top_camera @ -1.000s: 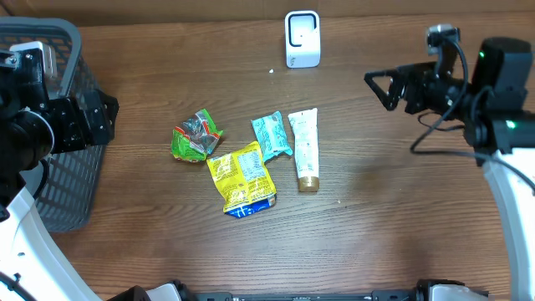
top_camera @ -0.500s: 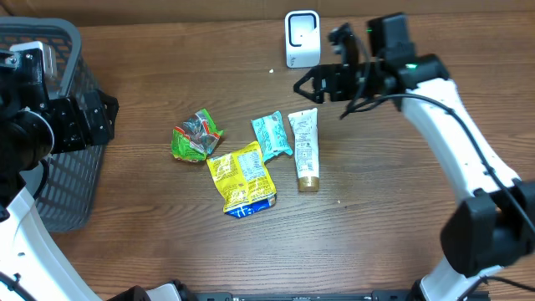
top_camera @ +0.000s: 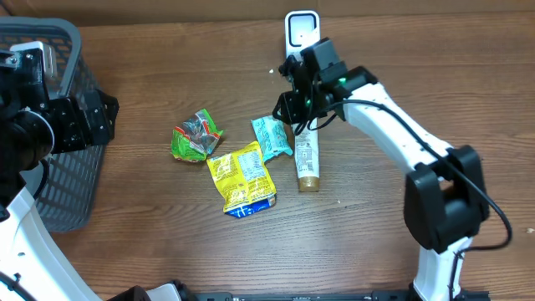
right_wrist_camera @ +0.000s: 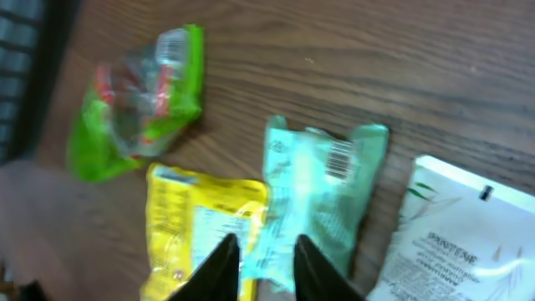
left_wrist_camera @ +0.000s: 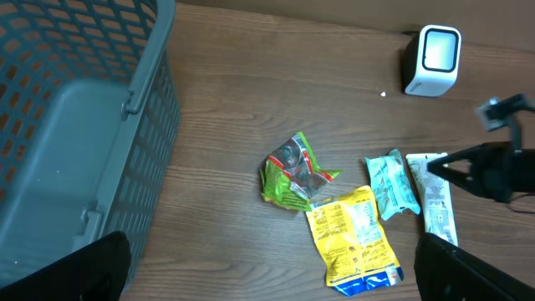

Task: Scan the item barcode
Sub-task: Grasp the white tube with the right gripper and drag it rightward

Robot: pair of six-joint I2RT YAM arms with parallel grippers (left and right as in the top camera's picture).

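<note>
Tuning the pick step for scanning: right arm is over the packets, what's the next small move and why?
Probably lower the right gripper onto the teal packet and pinch its near end. In the wrist view the close-set fingertips straddle that end, the view is blurred, and no grip shows yet. Its barcode faces up; the scanner stands beyond it.

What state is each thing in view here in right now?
Left claw: wide open.
Right claw: fingers close together, hold unclear.
Green packet: crumpled.
Teal packet: flat, barcode up.
Yellow packet: flat.
White tube: lying down, capped.
Scanner: upright.
Basket: upright, looks empty.
</note>
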